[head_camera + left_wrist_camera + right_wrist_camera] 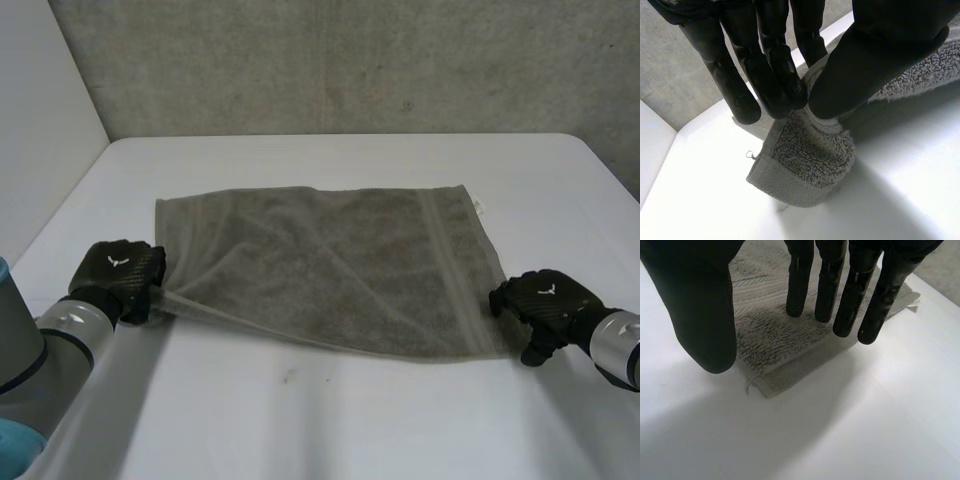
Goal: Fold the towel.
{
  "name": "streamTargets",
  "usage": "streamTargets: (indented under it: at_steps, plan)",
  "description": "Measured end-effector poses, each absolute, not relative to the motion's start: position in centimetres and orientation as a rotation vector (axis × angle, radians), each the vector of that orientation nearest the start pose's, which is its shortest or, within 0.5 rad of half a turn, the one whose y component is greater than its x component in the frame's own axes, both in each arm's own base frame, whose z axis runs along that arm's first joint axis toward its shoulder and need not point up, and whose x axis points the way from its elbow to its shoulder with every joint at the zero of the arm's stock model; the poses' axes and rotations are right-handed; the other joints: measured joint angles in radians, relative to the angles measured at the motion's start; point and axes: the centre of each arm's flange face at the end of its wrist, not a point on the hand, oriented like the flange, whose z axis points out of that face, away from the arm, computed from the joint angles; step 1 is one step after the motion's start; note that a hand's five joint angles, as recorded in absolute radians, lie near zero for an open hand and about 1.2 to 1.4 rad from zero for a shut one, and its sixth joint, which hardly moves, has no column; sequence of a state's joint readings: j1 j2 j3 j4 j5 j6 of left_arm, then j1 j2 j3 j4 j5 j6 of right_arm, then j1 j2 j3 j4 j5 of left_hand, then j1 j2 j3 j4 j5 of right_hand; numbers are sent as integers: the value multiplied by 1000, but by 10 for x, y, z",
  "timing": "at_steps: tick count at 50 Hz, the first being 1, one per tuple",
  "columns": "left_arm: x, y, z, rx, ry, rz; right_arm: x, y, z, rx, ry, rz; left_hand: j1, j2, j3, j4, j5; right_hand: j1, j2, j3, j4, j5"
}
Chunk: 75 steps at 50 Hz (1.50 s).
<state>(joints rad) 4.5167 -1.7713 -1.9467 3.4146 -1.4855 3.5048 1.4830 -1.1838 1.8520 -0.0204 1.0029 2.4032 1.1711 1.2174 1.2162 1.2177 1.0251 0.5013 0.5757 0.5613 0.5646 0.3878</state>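
A grey towel [330, 265] lies spread on the white table [350, 420], its near edge slightly lifted on the left. My left hand [120, 278] is at the towel's near-left corner. In the left wrist view its fingers and thumb [875, 55] pinch the towel [810, 160] just inside that corner, which hangs a little above the table. My right hand [545, 300] rests beside the near-right corner. In the right wrist view its fingers [850, 290] are straight and the thumb stands apart. The towel corner [775, 340] lies flat on the table beneath them, not held.
A grey wall runs behind the table's far edge. Bare white table lies in front of the towel and beyond it, and a white wall stands to the left.
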Motion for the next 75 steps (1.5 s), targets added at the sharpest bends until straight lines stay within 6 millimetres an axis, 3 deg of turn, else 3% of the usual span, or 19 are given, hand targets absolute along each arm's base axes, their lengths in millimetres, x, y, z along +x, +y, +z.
streamTargets:
  at_steps: [12, 31, 33, 36, 46, 50, 54, 58, 59, 66, 75]
  plan:
    - [-195, -254, 163, 783, 2398, -1833, 161, -286, 122, -1200, 2315, -1482, 0, 0, 0, 0, 0, 72, 82, 104, 98, 81]
    - [-195, -254, 162, 785, 2403, -1830, 159, -308, 118, -1206, 2288, -1578, 0, 0, 0, 0, 0, 152, 190, 205, 200, 166]
    - [-195, -254, 162, 785, 2403, -1830, 159, -310, 117, -1205, 2290, -1581, 0, 0, 0, 0, 0, 222, 273, 278, 274, 236]
    - [-195, -254, 162, 785, 2404, -1828, 158, -314, 116, -1204, 2294, -1594, 0, 0, 0, 0, 0, 444, 565, 572, 571, 533]
    - [-196, -250, 159, 794, 2421, -1807, 153, -323, 124, -1146, 2331, -1683, 0, -24, -23, -22, -4, 454, 601, 616, 628, 582]
    - [-199, -227, 143, 862, 2522, -1667, 144, -324, 140, -1075, 2403, -1758, -216, -262, -248, -251, -231, 454, 601, 616, 628, 583]
    - [-201, -206, 134, 923, 2599, -1543, 141, -321, 141, -1063, 2436, -1758, -407, -431, -431, -435, -416, 454, 601, 616, 628, 585]
    - [-202, -202, 133, 938, 2616, -1511, 141, -319, 141, -1065, 2443, -1753, -473, -502, -500, -505, -480, 454, 601, 616, 628, 586]
    - [-203, -195, 133, 960, 2639, -1469, 141, -316, 139, -1086, 2453, -1739, -609, -653, -649, -653, -634, 454, 601, 616, 629, 589]
    - [-204, -205, 149, 933, 2595, -1558, 142, -312, 136, -1167, 2452, -1730, -776, -825, -824, -829, -808, 454, 601, 616, 629, 589]
    - [-195, -227, 163, 844, 2543, -1640, 144, -306, 132, -1201, 2449, -1706, -798, -848, -848, -851, -833, 454, 601, 621, 629, 591]
